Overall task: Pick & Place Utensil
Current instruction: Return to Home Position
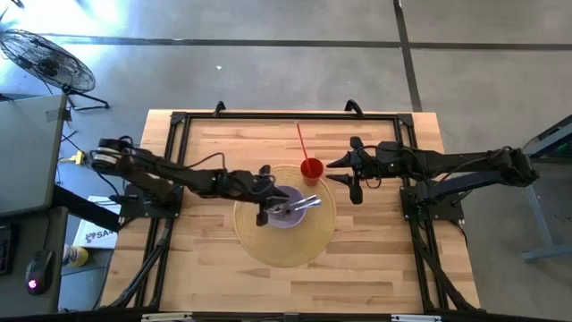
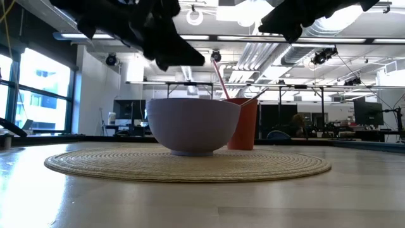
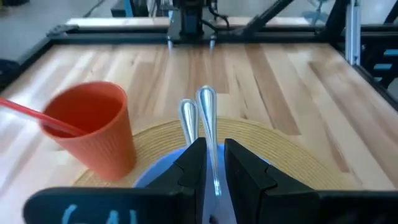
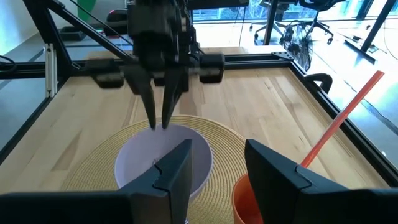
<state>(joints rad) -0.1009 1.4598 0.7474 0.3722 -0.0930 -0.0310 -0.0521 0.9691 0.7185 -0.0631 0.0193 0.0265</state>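
Tabletop with round woven mat | violet bowl on mat, silver fork and spoon inside, handles over rim | orange cup just behind at mat's edge, orange straw in it | left end effector above bowl, fingers slightly apart, empty | right end effector raised near cup, fingers partly open, empty.

A mat lies in the middle of the counter, with the bowl at its centre. Two utensils rest in the bowl. The cup, with a straw in it, stands at the mat's edge, near the bowl.
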